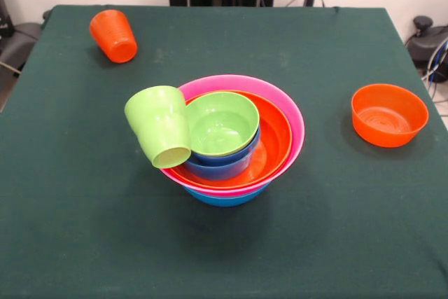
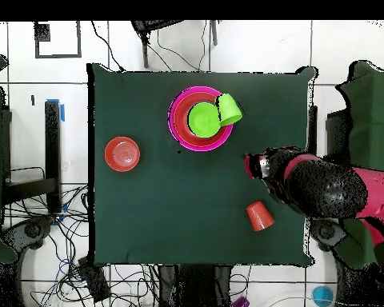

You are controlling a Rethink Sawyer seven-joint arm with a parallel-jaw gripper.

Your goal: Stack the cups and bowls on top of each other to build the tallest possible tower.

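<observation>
While the arm reaches in from the table's 3 o'clock side in the overhead view, its gripper hangs over bare cloth, and whether it is spread or closed cannot be told; nothing shows in its grasp. The front view does not show it at all.

Two cups are on the table. Nearest the gripper, at about 6 o'clock from it in the overhead view, the orange cup lies on its side, alone. The lime green cup is tipped over against the tower, resting on the rim at the pile's 9 o'clock side in the front view, its base turned toward the camera.

Seven bowls can be counted. Six are nested in the tower: a large blue bowl at the bottom, then a pink bowl, a large orange bowl, two smaller blue bowls and a lime-green bowl on top. The seventh, a small orange bowl, stands upright and well apart at 3 o'clock from the tower in the front view.
</observation>
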